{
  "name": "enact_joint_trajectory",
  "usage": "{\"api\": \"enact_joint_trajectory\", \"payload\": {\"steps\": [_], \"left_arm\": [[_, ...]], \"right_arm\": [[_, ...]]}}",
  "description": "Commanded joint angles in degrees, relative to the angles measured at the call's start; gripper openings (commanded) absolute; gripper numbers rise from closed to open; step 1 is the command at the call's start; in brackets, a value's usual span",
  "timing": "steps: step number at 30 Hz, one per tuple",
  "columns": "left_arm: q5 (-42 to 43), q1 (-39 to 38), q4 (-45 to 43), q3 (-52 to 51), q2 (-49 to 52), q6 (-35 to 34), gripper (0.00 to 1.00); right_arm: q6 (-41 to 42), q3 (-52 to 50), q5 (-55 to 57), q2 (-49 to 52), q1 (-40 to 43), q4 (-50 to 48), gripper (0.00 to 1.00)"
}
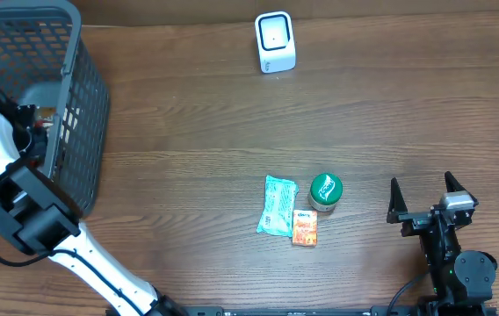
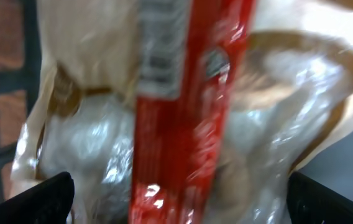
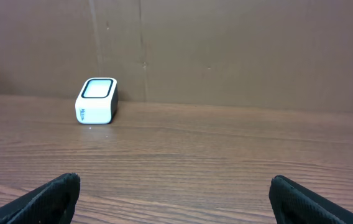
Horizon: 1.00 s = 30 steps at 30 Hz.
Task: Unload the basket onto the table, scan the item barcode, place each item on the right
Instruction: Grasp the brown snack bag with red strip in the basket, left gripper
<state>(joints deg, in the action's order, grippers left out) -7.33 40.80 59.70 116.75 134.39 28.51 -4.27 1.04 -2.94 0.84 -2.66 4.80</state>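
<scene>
Left wrist: packet (image 2: 183, 124) lengthwise up the frame, blurred

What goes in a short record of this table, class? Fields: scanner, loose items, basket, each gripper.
scanner: white scanner, far edge, centre
loose items: teal packet, green-lidded jar, orange box, clustered centrally
basket: grey basket, far left corner
left gripper: open, inside basket, close before red-striped clear bag
right gripper: open, empty, facing scanner

Blurred packet (image 2: 183, 112), mostly visible left hand (image 2: 189, 199)
Seen from the left wrist, the red-striped packet is blurred, cut by every edge, its print unreadable; overhead, the basket (image 1: 87, 96) wall covers only this hand's fingertips.
</scene>
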Motion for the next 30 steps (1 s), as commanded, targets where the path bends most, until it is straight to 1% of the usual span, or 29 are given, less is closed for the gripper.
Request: {"api": "enact_joint_trajectory", "payload": {"steps": [1,7,10,13,14,15,16,17,19,20,22,23,25,26,30], "left_arm": [[2.36,0.72,-0.17,-0.42,1.18,-0.46,0.99],[4.63,0.66,-0.68,-1.73,1.38,-0.44,0.94],[6.23,0.66,-1.84,-3.87,1.38,-0.46,0.94],[7.80,0.63,-2.97,-6.60,1.38,-0.44,0.91],[7.56,0.63,-3.08,-7.19,1.38,-0.42,0.88],[6.86,0.66,-3.08,-7.52,1.38,-0.42,0.81],[6.69,0.66,-2.99,-7.52,1.38,-0.42,0.63],[6.73,0.66,-2.99,-7.50,1.36,-0.42,0.49],[6.78,0.66,-2.93,-7.19,1.16,-0.44,0.34],[6.80,0.63,-2.91,-6.97,0.98,-0.44,0.31],[7.08,0.48,-2.58,-6.25,0.59,-0.66,0.27],[7.21,0.39,-2.51,-5.81,0.42,-1.55,0.25],[7.72,0.13,-1.70,-4.76,-0.33,-3.93,0.18],[8.11,0.04,-1.70,-4.35,-0.87,-4.00,0.17],[11.58,-0.35,-0.92,-0.61,-4.33,-10.56,0.07]], "right_arm": [[-0.09,-0.59,0.35,-0.66,0.15,-0.17,1.00],[-0.11,-0.59,0.35,-0.66,0.13,-0.17,1.00],[-0.09,-0.59,0.35,-0.66,0.13,-0.17,1.00],[-0.09,-0.59,0.35,-0.66,0.13,-0.17,1.00],[-0.09,-0.59,0.35,-0.66,0.15,-0.17,1.00],[-0.11,-0.59,0.35,-0.66,0.15,-0.17,1.00],[-0.11,-0.59,0.35,-0.66,0.13,-0.17,1.00],[-0.09,-0.59,0.35,-0.66,0.15,-0.17,1.00],[-0.09,-0.59,0.35,-0.66,0.13,-0.17,1.00],[-0.09,-0.59,0.35,-0.66,0.13,-0.17,1.00],[-0.09,-0.59,0.35,-0.66,0.13,-0.17,1.00],[-0.09,-0.59,0.35,-0.66,0.13,-0.17,1.00],[-0.09,-0.59,0.35,-0.66,0.13,-0.17,1.00],[-0.11,-0.59,0.35,-0.66,0.13,-0.17,1.00],[-0.11,-0.59,0.35,-0.66,0.13,-0.17,1.00]]}}
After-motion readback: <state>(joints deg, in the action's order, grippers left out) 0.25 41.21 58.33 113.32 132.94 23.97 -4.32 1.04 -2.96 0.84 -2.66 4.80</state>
